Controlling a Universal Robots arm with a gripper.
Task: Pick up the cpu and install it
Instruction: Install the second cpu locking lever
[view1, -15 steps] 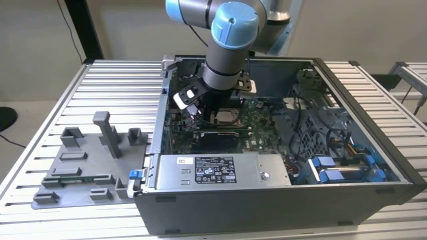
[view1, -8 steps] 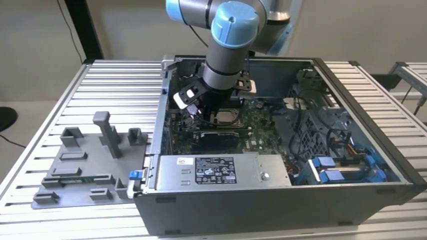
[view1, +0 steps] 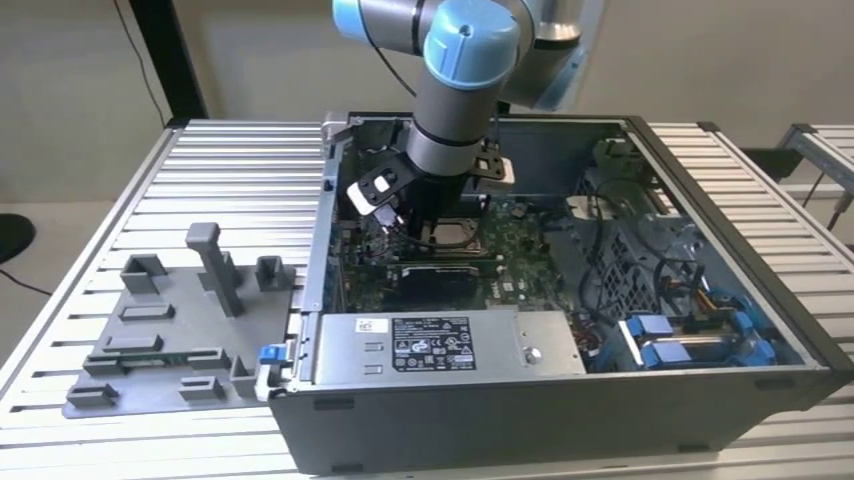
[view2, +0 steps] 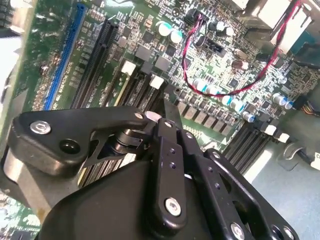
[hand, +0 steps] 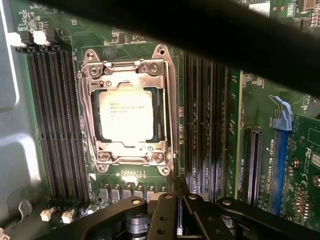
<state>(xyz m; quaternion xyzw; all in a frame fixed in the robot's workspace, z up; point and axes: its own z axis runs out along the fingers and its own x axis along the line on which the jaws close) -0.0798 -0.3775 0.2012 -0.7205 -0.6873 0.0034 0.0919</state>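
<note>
First wrist view: my claw (hand: 176, 184) has its two black fingers drawn together to one narrow tip with nothing between them. It hangs just beside the socket rather than over it, so the chip is open to the camera.
Claw in the exterior view: my claw (view1: 424, 215) reaches down into the open computer case (view1: 561, 385) near the middle of the frame, the arm standing almost upright to clear the case walls.
Cpu: the cpu (hand: 127, 117) lies flat and square in the metal-framed socket (hand: 165, 100) with its pale silver top up. I judge it seated, not carried. In the exterior view it sits just beneath my claw.
Socket surroundings: black memory slots (hand: 50, 115) run along both sides of the socket on the green motherboard (hand: 125, 40).
Second wrist view: my claw (view2: 167, 107) points at the board, with a red and black cable (view2: 187, 55) looping well clear of it.
Fixture tray: the grey fixture tray (view1: 160, 340) rests on the slatted table (view1: 240, 160) at the exterior view's left, outside the case and well apart from my claw.
</note>
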